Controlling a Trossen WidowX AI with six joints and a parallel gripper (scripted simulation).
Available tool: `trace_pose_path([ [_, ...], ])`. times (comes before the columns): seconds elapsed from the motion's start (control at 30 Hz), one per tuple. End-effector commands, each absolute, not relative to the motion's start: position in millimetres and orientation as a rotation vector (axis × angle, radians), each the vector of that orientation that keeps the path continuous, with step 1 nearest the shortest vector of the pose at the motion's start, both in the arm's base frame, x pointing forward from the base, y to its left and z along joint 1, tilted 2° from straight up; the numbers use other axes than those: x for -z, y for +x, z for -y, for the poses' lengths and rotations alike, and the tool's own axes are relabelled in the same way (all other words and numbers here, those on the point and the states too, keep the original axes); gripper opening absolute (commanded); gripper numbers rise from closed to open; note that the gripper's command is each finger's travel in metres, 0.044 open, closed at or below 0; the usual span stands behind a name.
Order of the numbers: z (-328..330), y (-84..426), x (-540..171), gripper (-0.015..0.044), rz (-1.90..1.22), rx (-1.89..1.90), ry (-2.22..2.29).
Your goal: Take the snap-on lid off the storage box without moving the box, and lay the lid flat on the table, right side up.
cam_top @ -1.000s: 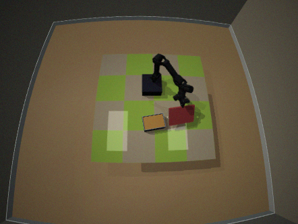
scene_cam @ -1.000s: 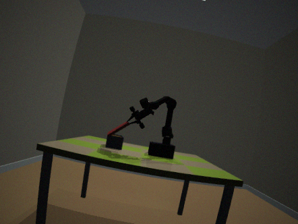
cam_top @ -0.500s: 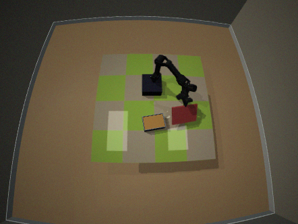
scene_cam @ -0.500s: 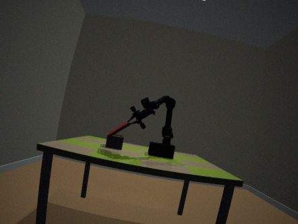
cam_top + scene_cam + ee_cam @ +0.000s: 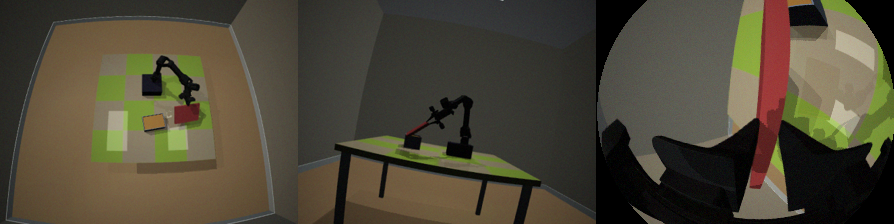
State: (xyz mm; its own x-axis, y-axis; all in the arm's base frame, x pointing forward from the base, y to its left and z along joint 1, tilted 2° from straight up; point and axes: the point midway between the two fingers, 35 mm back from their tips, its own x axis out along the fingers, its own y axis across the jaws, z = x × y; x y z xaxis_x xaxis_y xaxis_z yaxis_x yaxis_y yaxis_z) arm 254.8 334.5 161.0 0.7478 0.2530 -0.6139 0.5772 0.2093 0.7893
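Note:
The storage box (image 5: 154, 122) (image 5: 412, 142) (image 5: 808, 16) stands open on the checkered table (image 5: 138, 148) (image 5: 507, 175), with dark walls and an orange interior. The red lid (image 5: 187, 115) (image 5: 416, 129) (image 5: 775, 60) is off the box, in the air to its right in the top view. My gripper (image 5: 188, 103) (image 5: 427, 121) (image 5: 768, 124) is shut on one edge of the lid. The lid slopes steeply down and away from the fingers, its far edge lowest. In the exterior view that far edge overlaps the box's outline. The lid's underside is hard to make out.
The arm's dark base (image 5: 152, 85) (image 5: 459, 150) stands on the table behind the box in the top view. The table's right edge is close to the lid in that view. A shadow lies on the table beneath the lid.

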Motion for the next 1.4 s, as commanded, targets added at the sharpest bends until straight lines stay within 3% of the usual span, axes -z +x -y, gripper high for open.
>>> trace_pose_path([
  [0.0, -335.4, 256.2, -163.6, 0.0000, -0.735, 0.254, 1.390],
  [1.37, -333.0, 257.1, -124.8, 0.0000, -0.735, 0.254, 1.389],
])
